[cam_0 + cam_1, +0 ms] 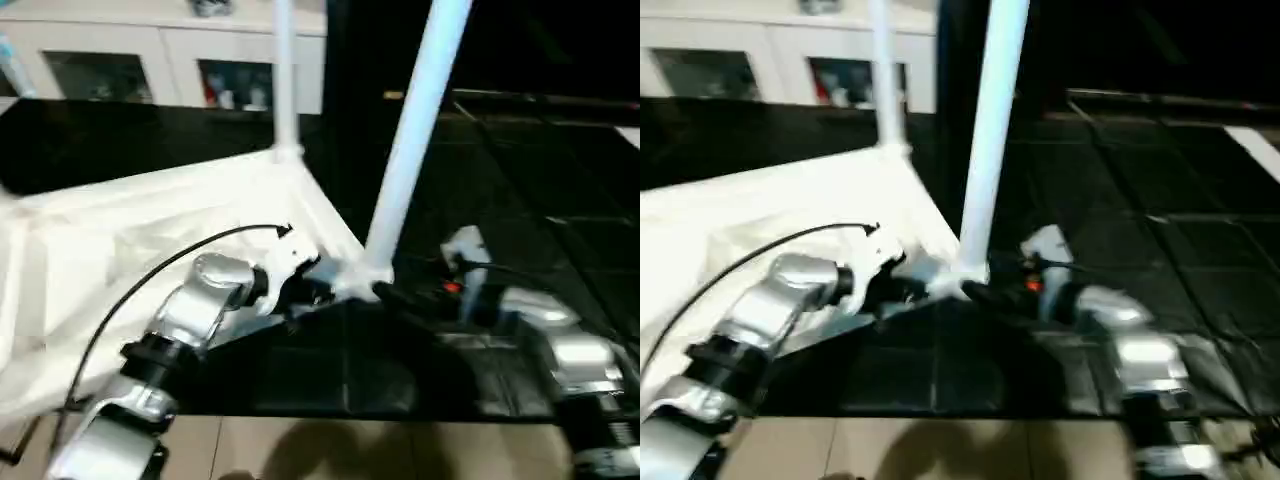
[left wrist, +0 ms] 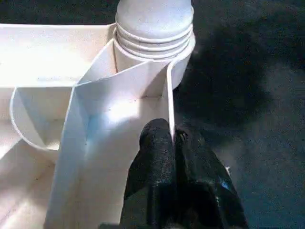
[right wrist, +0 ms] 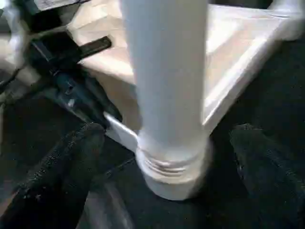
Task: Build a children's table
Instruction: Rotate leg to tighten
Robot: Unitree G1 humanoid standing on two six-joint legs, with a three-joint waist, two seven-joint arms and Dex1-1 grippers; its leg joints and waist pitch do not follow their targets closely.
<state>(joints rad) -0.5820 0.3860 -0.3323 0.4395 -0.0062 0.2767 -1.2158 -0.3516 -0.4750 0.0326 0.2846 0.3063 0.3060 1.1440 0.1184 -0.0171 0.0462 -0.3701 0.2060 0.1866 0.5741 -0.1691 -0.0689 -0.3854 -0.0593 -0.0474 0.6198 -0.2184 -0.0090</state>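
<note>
I saw the tabletop point(image 1: 150, 250) lying upside down on the black-covered table point(image 1: 520, 200), ribbed underside facing up, with 1 corner pointing toward my arms. 2 legs stood in its corner sockets: the near leg point(image 1: 410, 140) rose at a tilt from the corner socket point(image 3: 174, 176) closest to me, and the far leg point(image 1: 284, 70) stood upright at the next corner behind it.

My left tool point(image 2: 174, 138) was closed on the side wall point(image 2: 167, 102) of the tabletop, just beside the near socket. In the left wrist view, 1 black finger sat inside the wall and the other outside, pinching the thin white edge between them. The ridged base of the near leg point(image 2: 155, 24) sat in the socket just beyond the fingertips.

My right tool point(image 3: 167, 143) was spread wide around the base of the near leg. In the right wrist view, the 2 fingers point(image 3: 71, 162) stood well apart on either side of the leg, neither touching it.

A black cable point(image 1: 150, 275) arched over my left forearm point(image 1: 200, 300). A white cabinet point(image 1: 150, 60) with glass doors stood beyond the tabletop.
</note>
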